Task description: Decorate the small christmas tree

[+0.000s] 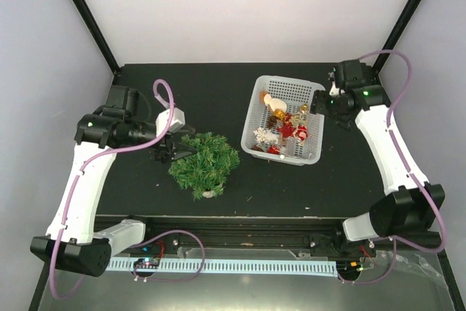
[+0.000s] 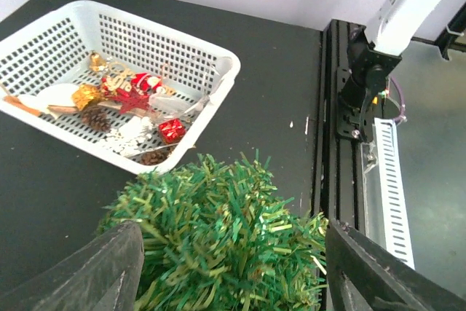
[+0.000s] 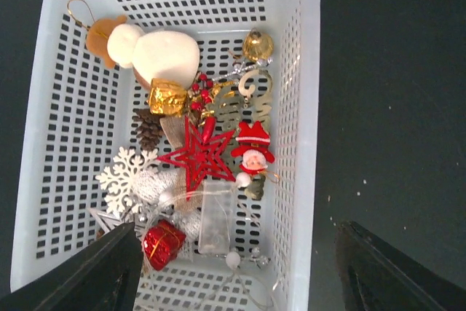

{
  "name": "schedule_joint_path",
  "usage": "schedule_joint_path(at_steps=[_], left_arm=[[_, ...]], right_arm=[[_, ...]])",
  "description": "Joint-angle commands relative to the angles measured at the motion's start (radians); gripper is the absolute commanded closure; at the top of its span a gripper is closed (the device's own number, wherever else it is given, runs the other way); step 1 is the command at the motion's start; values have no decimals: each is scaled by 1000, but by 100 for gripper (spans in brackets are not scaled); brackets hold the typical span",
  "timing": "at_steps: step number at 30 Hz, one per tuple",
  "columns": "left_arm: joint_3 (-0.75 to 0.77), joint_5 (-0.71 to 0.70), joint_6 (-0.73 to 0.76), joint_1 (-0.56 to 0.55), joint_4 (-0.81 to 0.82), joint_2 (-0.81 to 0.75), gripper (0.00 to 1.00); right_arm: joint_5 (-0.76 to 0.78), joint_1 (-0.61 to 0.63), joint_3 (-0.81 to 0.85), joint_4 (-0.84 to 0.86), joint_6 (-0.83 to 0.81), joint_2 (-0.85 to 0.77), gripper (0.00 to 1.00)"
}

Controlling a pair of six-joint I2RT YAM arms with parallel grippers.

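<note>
Black tabletop, top view: small christmas tree near front centre, left gripper at its left flank; right gripper over white basket. Left wrist: jaws spread wide, tree crown between, unclamped. Right wrist: jaws wide, empty, above basket ornaments.

No text, label, brand, number or sign can be read in any of the three views. A gold cut-out ornament in the white basket is curled like script, but no word can be made out on it.
</note>
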Motion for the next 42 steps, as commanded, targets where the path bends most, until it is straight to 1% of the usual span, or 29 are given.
schedule_joint_path(at_steps=[1, 3, 5, 6, 8, 9, 11, 17, 22, 31, 38, 42], left_arm=[[-49, -40, -46, -63, 105, -14, 32], [-66, -66, -76, -89, 153, -7, 37], [-72, -82, -85, -113, 176, 10, 48], [-71, -92, -88, -124, 183, 19, 57], [-70, -124, -107, -137, 213, 35, 86], [-70, -140, -126, -139, 229, 41, 97], [-67, -161, -132, -139, 250, 47, 98], [-22, -212, -191, -139, 351, 48, 98], [42, -215, -204, -138, 365, 85, 98], [88, -238, -214, -138, 421, 151, 98], [163, -256, -221, -137, 479, 252, 98], [192, -272, -238, -132, 524, 282, 98]], right_arm=[[-29, -4, -71, 10, 0, -80, 27], [-23, -5, -99, 4, 0, -105, 27], [-22, -5, -112, 0, 2, -120, 27], [-23, -5, -114, -3, 1, -125, 27], [-23, -5, -110, -11, 3, -131, 27], [-24, -4, -105, -15, 3, -133, 27], [-26, -4, -99, -18, 3, -137, 27], [-48, -5, -118, -11, 5, -137, 27], [-73, -5, -161, 21, 4, -139, 27], [-69, 67, -271, 68, -8, -130, 33], [-68, 113, -326, 83, 2, -126, 35], [-63, 148, -340, 86, 12, -120, 35]])
